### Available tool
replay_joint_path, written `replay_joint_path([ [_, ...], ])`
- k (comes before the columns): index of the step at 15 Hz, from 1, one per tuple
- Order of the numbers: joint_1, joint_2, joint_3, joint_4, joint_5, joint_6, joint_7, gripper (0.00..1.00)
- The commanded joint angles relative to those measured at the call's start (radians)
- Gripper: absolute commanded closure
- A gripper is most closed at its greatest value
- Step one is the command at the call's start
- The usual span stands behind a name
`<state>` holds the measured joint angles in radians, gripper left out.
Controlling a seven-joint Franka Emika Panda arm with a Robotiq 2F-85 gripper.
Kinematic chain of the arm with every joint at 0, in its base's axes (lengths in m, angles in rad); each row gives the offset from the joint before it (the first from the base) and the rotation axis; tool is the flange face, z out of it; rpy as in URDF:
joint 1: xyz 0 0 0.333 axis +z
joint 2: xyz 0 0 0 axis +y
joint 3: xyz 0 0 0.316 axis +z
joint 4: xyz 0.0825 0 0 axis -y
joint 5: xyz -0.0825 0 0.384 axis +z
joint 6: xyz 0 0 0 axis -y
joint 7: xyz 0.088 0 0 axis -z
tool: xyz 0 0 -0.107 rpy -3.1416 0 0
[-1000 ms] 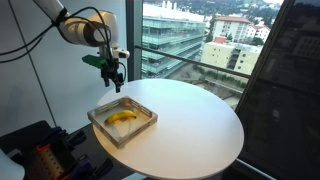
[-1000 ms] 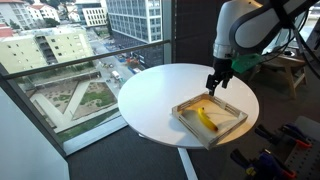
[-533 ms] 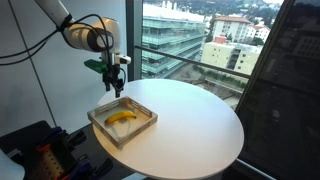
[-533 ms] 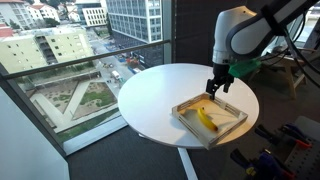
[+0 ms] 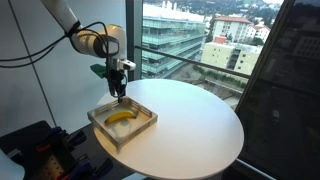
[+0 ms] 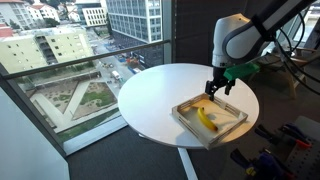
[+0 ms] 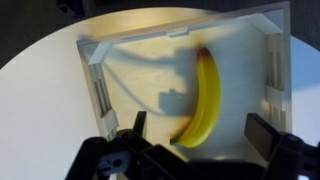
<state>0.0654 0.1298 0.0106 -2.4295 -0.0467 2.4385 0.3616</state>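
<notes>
Inside wooden tray (image 7: 100, 85), banana (image 7: 207, 95) parallel to side walls

Looked like an office or robotics lab high up in a city building, definitely not anybody's home. Floor-to-ceiling windows (image 5: 175, 40) ran along one side, and through them you looked down on office blocks (image 6: 135, 18) and a green courtyard (image 6: 70, 100) way below. A round white table (image 5: 195, 130) sat right by the glass with a robot arm (image 5: 85, 42) reaching over it. Cables and gear (image 5: 40, 155) were piled low nearby, and a wooden chair (image 6: 292, 62) stood behind.
</notes>
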Motion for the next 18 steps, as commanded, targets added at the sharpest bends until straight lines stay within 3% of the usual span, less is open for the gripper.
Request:
replay_joint_path([
  [1, 0.005, 0.04, -0.019, 0.033, -0.037, 0.02, 0.079, 0.0],
  [9, 0.046, 0.114, -0.052, 0.087, -0.132, 0.055, 0.209, 0.0],
  [18, 0.079, 0.162, -0.046, 0.132, -0.102, 0.104, 0.213, 0.0],
])
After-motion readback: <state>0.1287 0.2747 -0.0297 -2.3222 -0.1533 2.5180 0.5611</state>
